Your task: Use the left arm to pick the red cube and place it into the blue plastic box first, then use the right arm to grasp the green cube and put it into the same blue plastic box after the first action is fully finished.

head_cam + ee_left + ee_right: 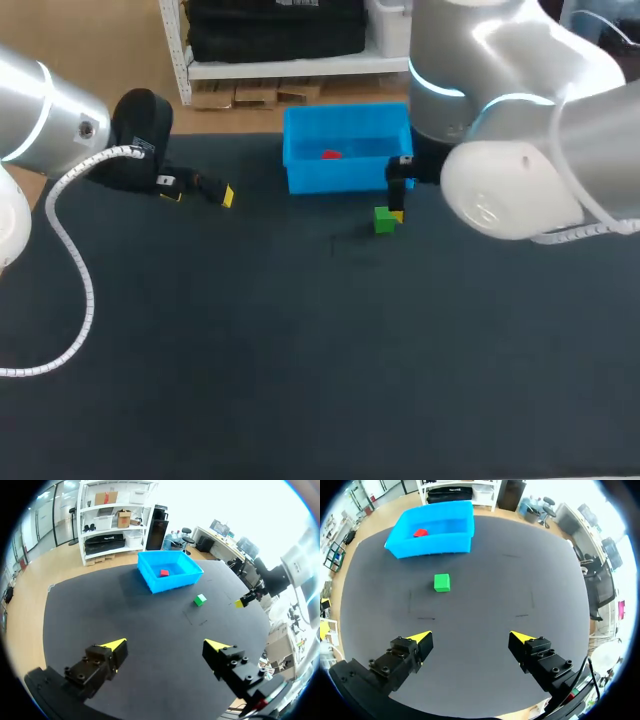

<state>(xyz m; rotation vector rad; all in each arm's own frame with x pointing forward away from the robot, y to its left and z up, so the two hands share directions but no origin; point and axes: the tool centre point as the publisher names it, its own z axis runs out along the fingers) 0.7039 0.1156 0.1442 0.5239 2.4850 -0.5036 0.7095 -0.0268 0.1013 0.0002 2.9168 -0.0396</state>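
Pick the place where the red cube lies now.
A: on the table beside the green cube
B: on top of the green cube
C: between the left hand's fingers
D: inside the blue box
D: the red cube lies on the floor of the blue box, while the green cube sits on the table outside it.

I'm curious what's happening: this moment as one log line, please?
red cube in blue box | green cube on table | left tool open | right tool open
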